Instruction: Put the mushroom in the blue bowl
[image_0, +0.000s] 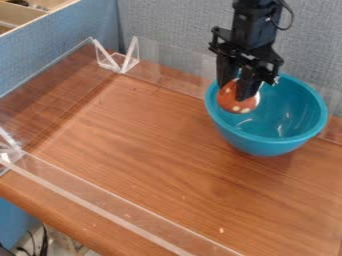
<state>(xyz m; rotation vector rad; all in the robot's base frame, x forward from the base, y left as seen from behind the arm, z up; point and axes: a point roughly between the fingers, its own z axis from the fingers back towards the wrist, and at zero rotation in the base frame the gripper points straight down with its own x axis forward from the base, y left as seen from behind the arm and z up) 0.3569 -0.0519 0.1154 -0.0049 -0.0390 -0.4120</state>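
Overhead and slightly to one side, the single camera view shows the black pincer (243, 90) pointing straight down over the left inner edge of the blue bowl (281, 125). Its fingers are closed on the mushroom (238, 97), whose reddish-brown cap shows between them just inside the bowl's rim. The bowl stands on the wooden tabletop (134, 150) at the right, near a clear plastic wall (54, 90) that runs along the tabletop's edges.

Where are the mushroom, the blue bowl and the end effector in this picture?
mushroom (237, 95), camera view, on its reddish cap.
blue bowl (297, 128), camera view, on its inner right wall.
end effector (245, 88), camera view, between its fingertips.
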